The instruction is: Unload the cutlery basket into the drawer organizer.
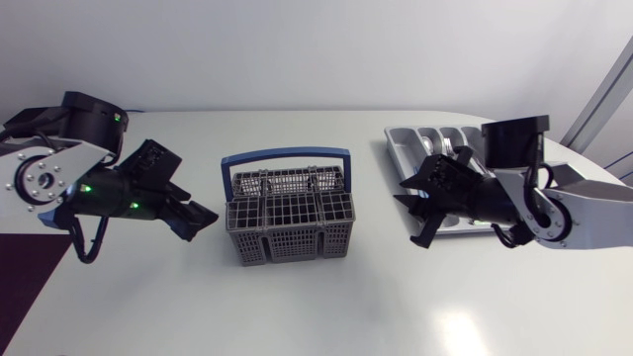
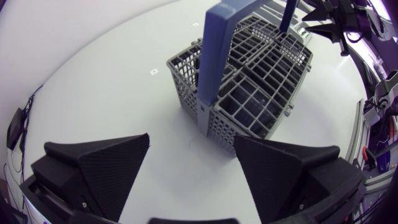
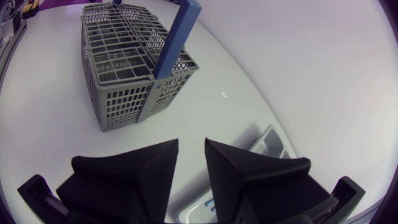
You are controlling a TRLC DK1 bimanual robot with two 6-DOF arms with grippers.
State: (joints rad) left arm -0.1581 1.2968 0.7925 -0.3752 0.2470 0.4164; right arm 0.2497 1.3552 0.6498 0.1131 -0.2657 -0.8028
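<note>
The grey basket (image 1: pixel 287 222) is set on the table (image 1: pixel 297 316) about midway between the two arms, its blue handle (image 1: pixel 287 155) arched over it; the drawer tray (image 1: pixel 401 148) lies well apart from it on the right arm's side, and some pieces of silver cutlery (image 1: pixel 450 148) can be made out in its slots; the left claw (image 1: pixel 198 220) hangs just beside the basket with its fingers spread wide and nothing between them, as the left wrist view confirms (image 2: pixel 191 140); the right claw (image 1: pixel 415 210) hovers over the near edge of the tray, its fingers drawn close with only a narrow gap and nothing held (image 3: pixel 191 142); the basket cells that can be seen look empty, though the cells behind the handle cannot be judged, so the unloading is taken to be at or close to its end; a look into each cell is best made before anything is reached for; should a piece be found, it is best approached from straight above and to one side of the handle, gripped on its upper part, and lifted vertically until it is free of the grid, so that the light basket is not dragged or tipped; the piece should then be lowered flat along a slot of the tray and released low
</note>
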